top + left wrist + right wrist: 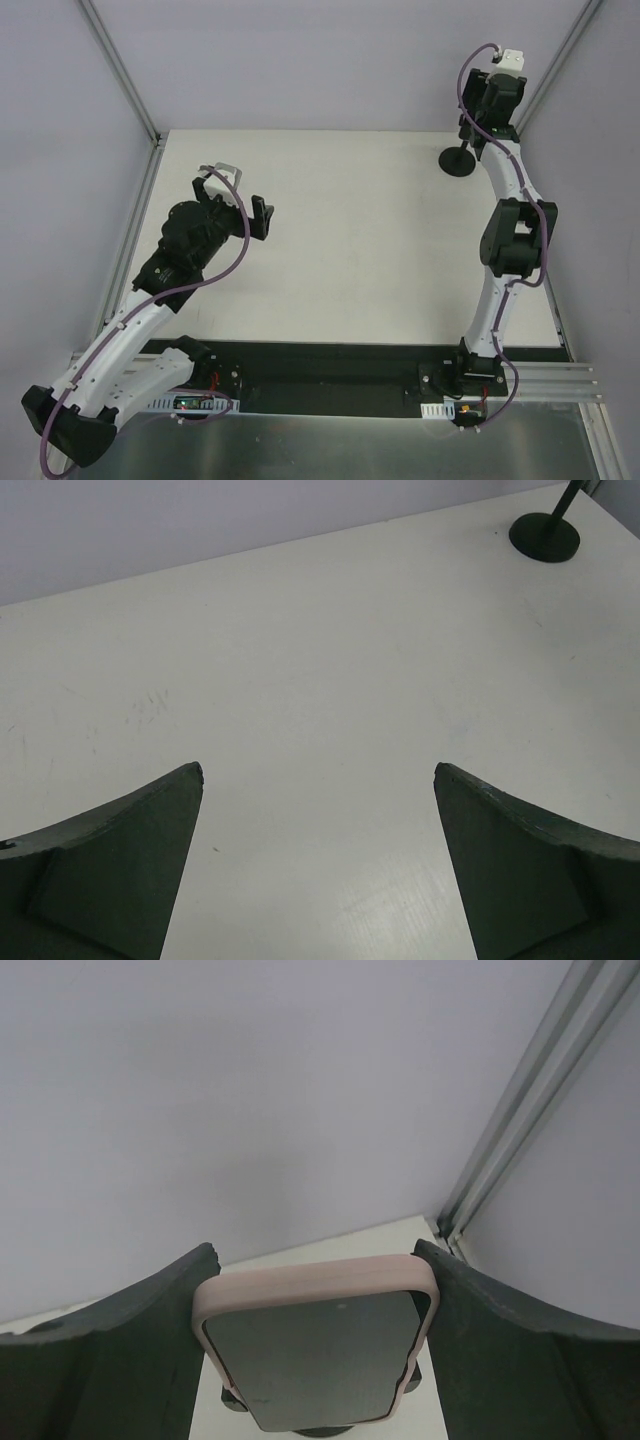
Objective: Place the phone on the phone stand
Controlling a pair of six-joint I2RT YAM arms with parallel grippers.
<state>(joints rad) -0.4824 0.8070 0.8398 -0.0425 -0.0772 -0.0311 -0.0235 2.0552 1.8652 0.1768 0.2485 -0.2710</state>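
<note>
You see a white desk (340, 250) with faint scuffs; the black phone stand (459, 163) rests on its round base near the far right corner.

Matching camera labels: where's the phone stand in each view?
Top external: phone stand upper right, near the back wall.
Left wrist: top right corner, post cropped.
Right wrist: bottom centre, mostly hidden behind the phone.
Shared landmark: table's far edge.
</note>
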